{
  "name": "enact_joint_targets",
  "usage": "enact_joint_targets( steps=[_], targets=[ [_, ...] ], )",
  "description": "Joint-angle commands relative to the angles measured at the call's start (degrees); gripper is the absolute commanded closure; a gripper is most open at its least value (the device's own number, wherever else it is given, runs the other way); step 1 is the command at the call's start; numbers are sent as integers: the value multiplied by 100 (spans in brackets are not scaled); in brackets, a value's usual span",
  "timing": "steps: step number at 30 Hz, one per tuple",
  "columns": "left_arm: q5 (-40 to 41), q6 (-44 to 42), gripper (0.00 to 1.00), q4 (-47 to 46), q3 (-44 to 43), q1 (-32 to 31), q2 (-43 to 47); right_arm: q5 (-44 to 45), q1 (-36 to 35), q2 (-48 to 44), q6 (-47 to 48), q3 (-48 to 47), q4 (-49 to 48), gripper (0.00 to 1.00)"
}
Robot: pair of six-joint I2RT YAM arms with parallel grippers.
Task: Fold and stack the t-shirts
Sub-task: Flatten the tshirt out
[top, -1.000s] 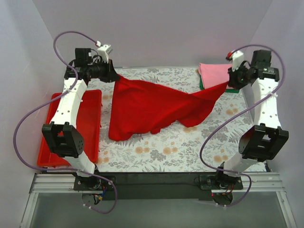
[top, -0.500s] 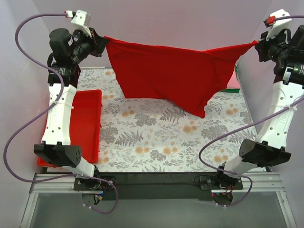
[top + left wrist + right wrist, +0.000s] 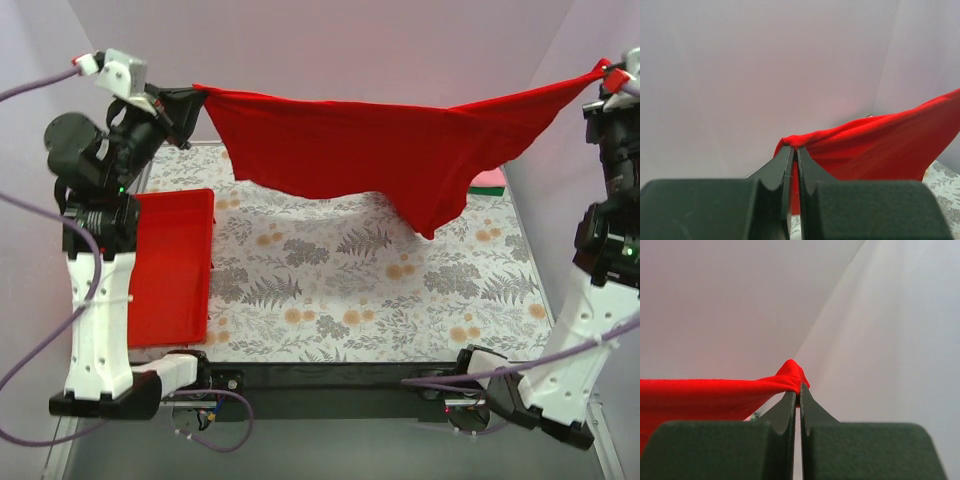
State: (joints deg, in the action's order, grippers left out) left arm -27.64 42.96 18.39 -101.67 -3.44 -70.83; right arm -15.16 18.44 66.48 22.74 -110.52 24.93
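The bright red t-shirt (image 3: 370,150) hangs spread in the air between both grippers, high above the floral table, its lowest point at the right of centre. My left gripper (image 3: 196,92) is shut on its left corner; the left wrist view shows the cloth (image 3: 875,150) pinched at the fingertips. My right gripper (image 3: 603,70) is shut on its right corner, with the cloth (image 3: 715,395) bunched at the tips in the right wrist view. A sliver of the pink t-shirt (image 3: 488,180) over a dark green t-shirt (image 3: 484,190) shows at the back right, mostly hidden by the red cloth.
A rigid red plastic tray (image 3: 170,265) lies on the left side of the table. The floral tablecloth (image 3: 350,290) covers the middle. Pale walls enclose the back and both sides.
Both grippers have lifted the red t-shirt off the table and pulled apart, so it now hangs stretched wide and higher. Both arms have risen and swung outward.
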Motion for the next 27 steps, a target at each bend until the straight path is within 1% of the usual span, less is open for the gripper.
enact_joint_targets(
  steps=[1, 6, 9, 11, 14, 15, 17, 19, 21, 23, 24, 25, 27],
  targets=[
    [-13, -104, 100, -213, 269, 54, 911, 795, 64, -617, 90, 153, -1025, 99],
    [-101, -279, 100, -20, 587, 54, 1764, 1058, 64, -1259, 344, 215, -1244, 99],
    [-23, -367, 100, 173, 578, 54, 2045, 1304, 55, -1365, 573, -22, -1350, 99],
    [56, -367, 100, 287, 447, 54, 2099, 1436, 55, -1331, 722, -371, -1394, 99],
    [425, -280, 100, 384, -27, 54, 1968, 1419, 46, -1173, 819, -777, -1455, 99],
    [591, -218, 100, 419, -368, 54, 1907, 1402, 46, -1103, 889, -978, -1499, 99],
    [584, -183, 100, 551, -660, 54, 1722, 1332, 46, -1041, 960, -1094, -1613, 99],
    [366, -165, 100, 621, -767, 54, 1686, 1288, 55, -997, 1039, -1121, -1710, 99],
    [312, -165, 100, 692, -636, 54, 1765, 1156, 55, -1066, 1057, -981, -1719, 99],
    [241, -235, 100, 867, -250, 54, 1896, 876, 46, -1206, 1074, -359, -1702, 99],
    [224, -235, 100, 920, -31, 54, 1958, 744, 55, -1425, 1074, -104, -1658, 99],
    [111, -279, 100, 973, 459, 54, 2037, 386, 55, -1549, 1127, 543, -1632, 99],
    [-13, -288, 100, 1035, 1120, 54, 2371, 15, 55, -1944, 1223, 1257, -1553, 99]
  ],
)
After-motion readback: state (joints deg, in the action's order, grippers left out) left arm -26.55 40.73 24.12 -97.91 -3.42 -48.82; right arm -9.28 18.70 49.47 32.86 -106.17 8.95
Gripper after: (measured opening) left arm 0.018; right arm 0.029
